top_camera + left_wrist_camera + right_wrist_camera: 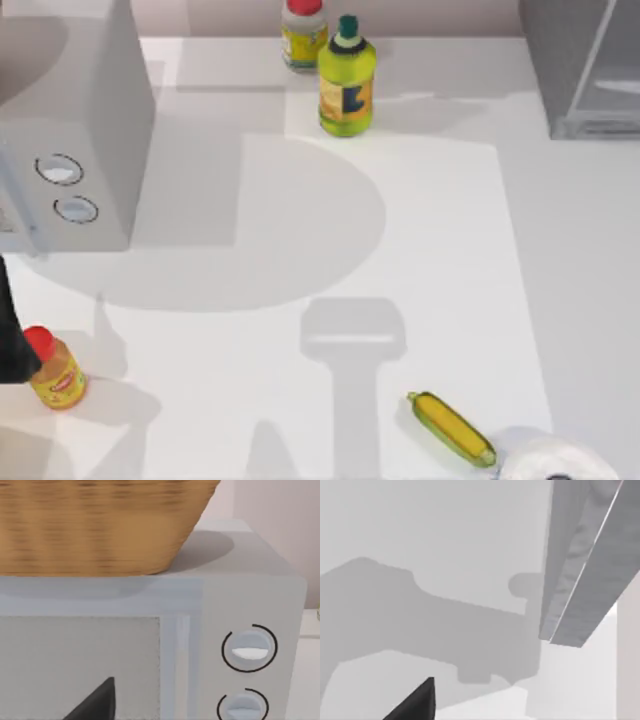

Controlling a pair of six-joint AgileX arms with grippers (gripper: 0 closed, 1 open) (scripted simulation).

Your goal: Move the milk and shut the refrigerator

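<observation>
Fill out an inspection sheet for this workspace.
Surface: white table, with shadows across it.
Job's things: refrigerator at the far right corner; I cannot tell its door state.
Clutter: microwave far left with a wicker basket on top; red-capped bottle and green-capped oil bottle upright at the far edge; small red-capped bottle near left; corn cob and white roll near right.
Grippers: left pincer faces the microwave front; right pincer faces the refrigerator.
Cables: nothing seen.
Surroundings: pale wall behind the table.
</observation>
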